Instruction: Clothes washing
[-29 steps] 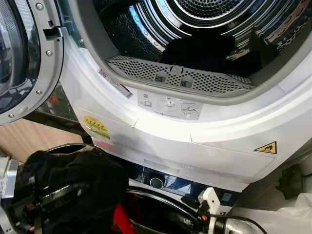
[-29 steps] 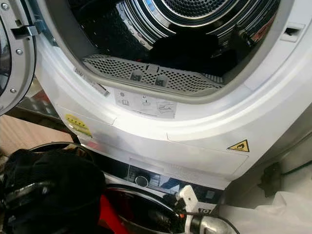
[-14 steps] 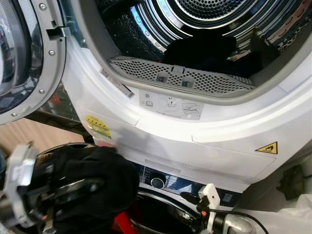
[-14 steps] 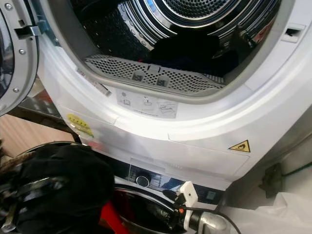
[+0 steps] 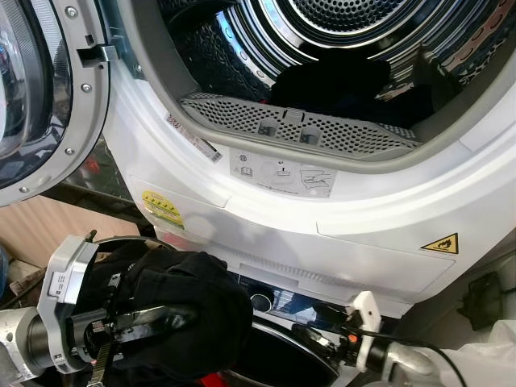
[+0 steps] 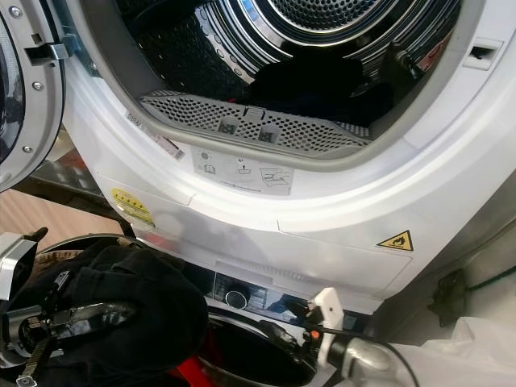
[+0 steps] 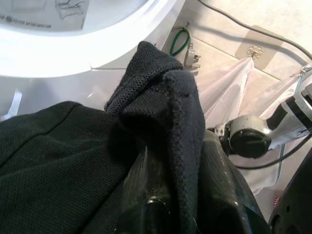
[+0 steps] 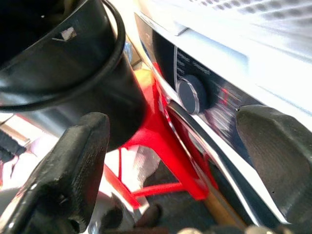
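Fingers, left: the left gripper point(image 5: 153, 318) is clamped on a black garment point(image 5: 189, 310), the mesh cloth bunched and pinched between both black fingers point(image 7: 161, 204), which show on either side of the fold.
Fingers, right: the right gripper point(image 8: 180, 161) stands spread wide with nothing between its pads, low at the right, facing the lower machine's control panel point(image 8: 204, 97).
Garment, place: low at the robot's left, in front of the lower washer's round opening point(image 6: 258, 351), below the white front of the upper machine point(image 5: 322, 234).
Key relation: the upper drum point(image 5: 355, 48) lies up and to the right of the loaded left gripper, its door point(image 5: 40, 97) swung open to the left; the left arm is plainly the nearer one (it already carries the load).
Garment axis: no clear long axis, since it is wadded into a lump; a folded hem sticks up beside the finger in the left wrist view.
Drum contents: a dark heap at the bottom of the drum point(image 5: 339, 85), probably more clothing, though it is too shadowed to be sure.
Materials: soft, fine-knit, matt cloth; glossy perforated steel drum; grey perforated lint grille point(image 5: 298, 129) along the lip; smooth white casing with a yellow warning sticker point(image 5: 440, 243).
Other: a red object point(image 8: 161, 146) stands below the panel.
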